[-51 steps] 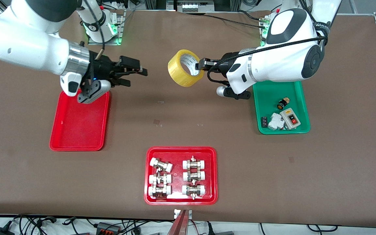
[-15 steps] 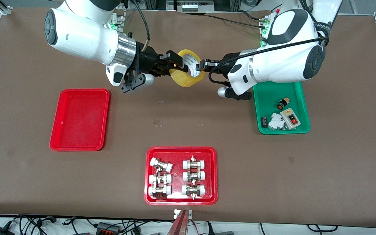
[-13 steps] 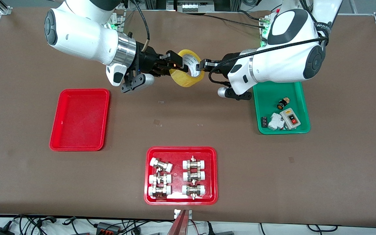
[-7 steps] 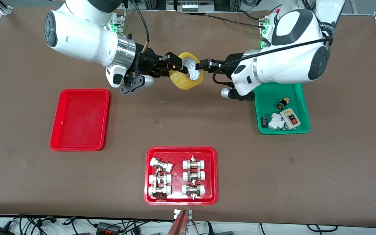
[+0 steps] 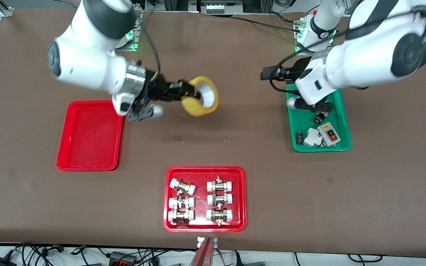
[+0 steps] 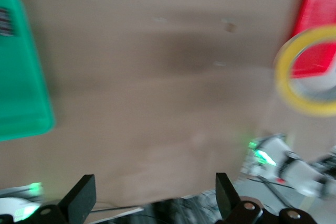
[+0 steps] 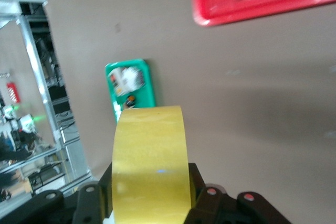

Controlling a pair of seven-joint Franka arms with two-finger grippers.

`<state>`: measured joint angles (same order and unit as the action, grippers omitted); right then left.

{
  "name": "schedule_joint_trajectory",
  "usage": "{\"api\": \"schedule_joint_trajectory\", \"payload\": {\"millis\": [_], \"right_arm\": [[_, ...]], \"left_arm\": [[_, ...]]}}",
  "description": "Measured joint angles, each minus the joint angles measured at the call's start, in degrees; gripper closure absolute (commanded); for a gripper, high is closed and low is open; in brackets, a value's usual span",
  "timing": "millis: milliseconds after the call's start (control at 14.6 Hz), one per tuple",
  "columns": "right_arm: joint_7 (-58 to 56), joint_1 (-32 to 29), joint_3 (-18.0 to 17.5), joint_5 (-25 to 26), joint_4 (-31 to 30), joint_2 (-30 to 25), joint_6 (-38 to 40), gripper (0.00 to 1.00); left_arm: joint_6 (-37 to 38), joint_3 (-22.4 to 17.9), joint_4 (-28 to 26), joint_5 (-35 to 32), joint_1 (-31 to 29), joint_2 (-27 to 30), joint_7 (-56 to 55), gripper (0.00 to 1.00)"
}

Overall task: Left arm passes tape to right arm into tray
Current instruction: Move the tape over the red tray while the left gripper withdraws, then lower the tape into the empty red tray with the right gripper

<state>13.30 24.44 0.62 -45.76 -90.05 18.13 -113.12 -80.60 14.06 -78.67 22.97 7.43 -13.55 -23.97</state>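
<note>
Yellowish translucent tape roll (image 5: 200, 95), white core, sits clamped in my right gripper (image 5: 187, 95) over bare brown tabletop (image 5: 235, 122), just beside the glossy red tray (image 5: 89, 136) toward the right arm's end. Right wrist view shows the roll's smooth outer band (image 7: 151, 163) edge-on. My left gripper (image 5: 268, 72) hangs over the table by the green tray (image 5: 340, 122), fingers (image 6: 81, 199) spread, nothing between.

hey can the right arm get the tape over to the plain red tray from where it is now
Probably yes. The right tool is shut on the tape in the air over bare table beside the plain red tray, which holds nothing. The left tool is open, over the table by the green tray.
</note>
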Motion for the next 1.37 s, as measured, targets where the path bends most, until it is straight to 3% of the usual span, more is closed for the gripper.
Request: {"api": "schedule_joint_trajectory", "payload": {"millis": [410, 821, 1162, 1368], "right_arm": [[-10.52, -18.14, 0.60, -0.11, -0.67, 9.90, 9.37, 0.76], [-34.43, -36.43, 0.79, 1.60, -0.61, 18.06, 20.61, 0.76], [-49.05, -42.59, 0.74, 3.59, -0.48, 22.91, 21.40, 0.76], [-52.50, -43.48, 0.71, 3.65, -0.46, 25.10, 22.39, 0.76]], "left_arm": [[3.38, -0.18, 0.00, -10.21, -6.29, 3.39, 14.76, 0.00], [5.31, 0.05, -0.30, -17.50, -8.09, 4.89, 18.19, 0.00], [5.20, -7.85, -0.31, -19.35, -5.45, 5.68, 20.49, 0.00], [5.19, -9.97, -0.44, -19.51, -7.40, 5.84, 26.53, 0.00]]}}
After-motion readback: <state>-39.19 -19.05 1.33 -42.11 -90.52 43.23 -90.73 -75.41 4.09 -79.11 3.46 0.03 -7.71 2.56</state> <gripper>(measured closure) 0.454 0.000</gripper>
